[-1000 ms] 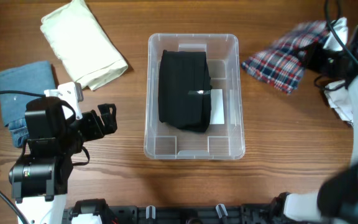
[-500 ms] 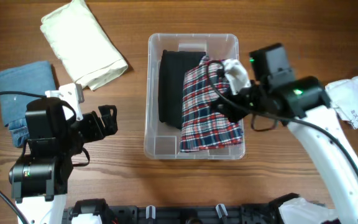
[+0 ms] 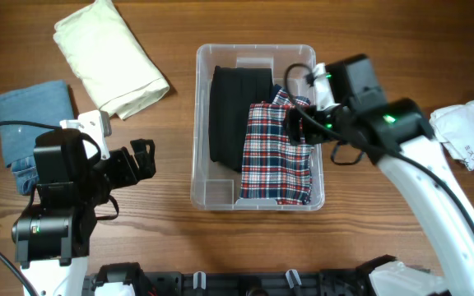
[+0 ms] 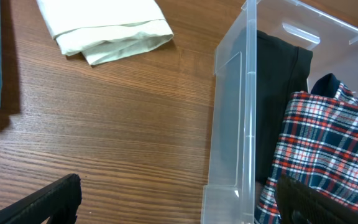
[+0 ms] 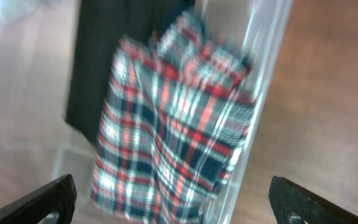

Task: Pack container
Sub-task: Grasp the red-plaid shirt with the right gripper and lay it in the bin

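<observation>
The container point(image 3: 197, 123) is a clear plastic bin in the middle of the table. A folded black garment point(image 3: 235, 107) lies in its left half. A red, white and navy plaid cloth point(image 3: 276, 156) lies loose in its right half, partly over the black garment. My right gripper point(image 3: 296, 123) hangs open over the bin's right side, well above the plaid cloth point(image 5: 173, 124), and holds nothing. My left gripper point(image 3: 142, 158) is open above bare table to the left of the bin; its wrist view shows the bin's wall point(image 4: 229, 124).
A folded cream cloth point(image 3: 109, 57) lies at the back left. Beside my left arm there is a folded blue denim piece point(image 3: 27, 123). A crumpled white printed cloth point(image 3: 467, 131) sits at the right edge, behind my right arm.
My right gripper carried the plaid cloth from the table's right side over the bin and opened. The cloth now lies in the bin. The left arm has not moved.
</observation>
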